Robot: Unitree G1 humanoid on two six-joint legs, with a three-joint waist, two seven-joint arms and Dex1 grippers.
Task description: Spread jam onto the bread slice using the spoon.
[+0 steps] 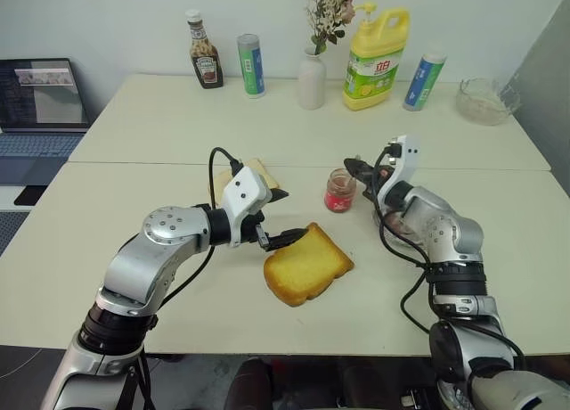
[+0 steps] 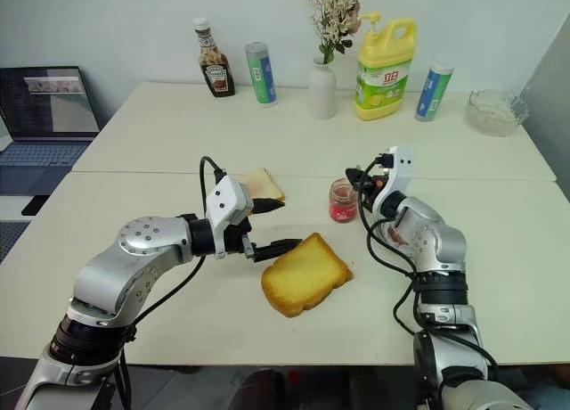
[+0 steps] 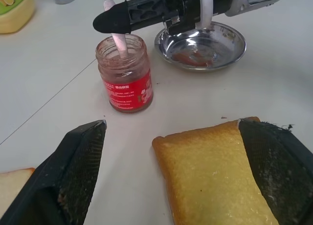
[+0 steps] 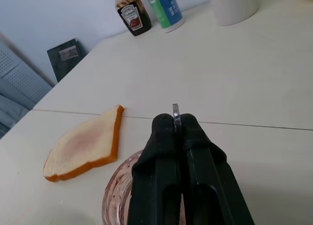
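Jam in the small clear glass jar (image 3: 124, 73) sat directly beneath my right pincer (image 3: 110, 19), clamped on the slim silver spoon (image 3: 119, 41), handle near upright; my left pincer (image 1: 279, 217) stood apart.

Cream table (image 1: 160, 125), thick toasted bread slice (image 1: 307, 265) up front, jam jar (image 1: 340, 190), steel dish (image 3: 200, 45), paler slice (image 4: 84, 144), ketchup bottle (image 1: 205, 61), vase (image 1: 312, 80), yellow detergent jug (image 1: 376, 58) at the back

Left gripper (image 1: 277, 217) held low with jaws wide open; right gripper (image 1: 354, 167) extended roughly level, jaws clamped shut.
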